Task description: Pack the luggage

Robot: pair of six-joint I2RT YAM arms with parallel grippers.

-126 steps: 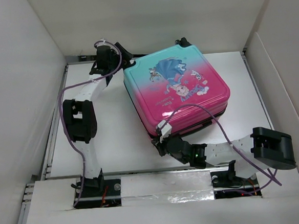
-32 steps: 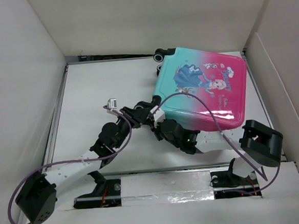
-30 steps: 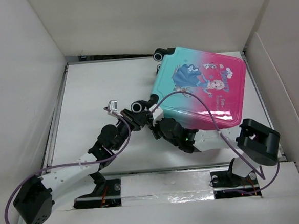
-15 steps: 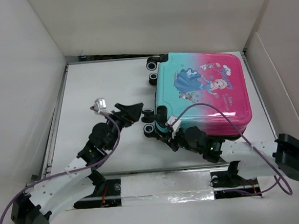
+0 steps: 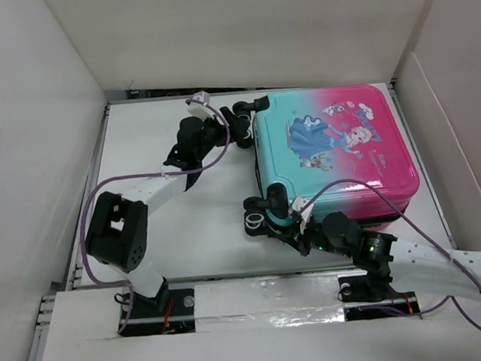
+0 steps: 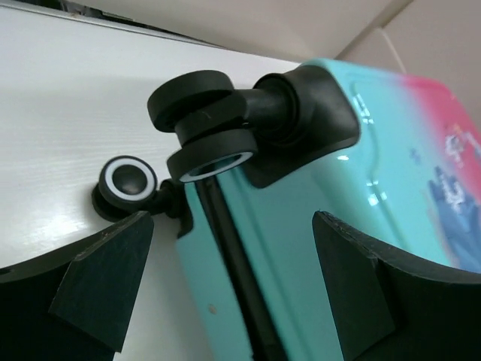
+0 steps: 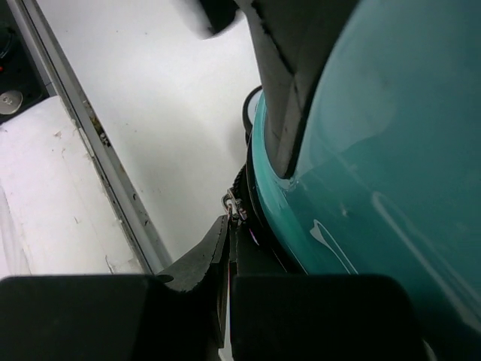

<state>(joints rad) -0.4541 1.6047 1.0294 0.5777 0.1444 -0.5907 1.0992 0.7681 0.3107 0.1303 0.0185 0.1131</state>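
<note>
glossy hard plastic luggage (image 5: 337, 149) on a matt white table (image 5: 169, 227)

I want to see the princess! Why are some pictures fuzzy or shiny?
Left wrist view: the pink-to-teal hard-shell suitcase blurs toward its pink end, with small white glints; its black wheels look sharp. Right wrist view: too close, the shell looks soft with pale reflections. Top view: sharp, evenly lit.

0 readable txt, brands or nos. The luggage (image 5: 338, 153) lid carries a princess print (image 5: 324, 135) w/ tiny dark marks beside the figure in top view, poss. lettering, too small/blurry to read. Left wrist view: only a blurred bit of that print at right edge. Right wrist view: plain teal, nothing legible.
</note>
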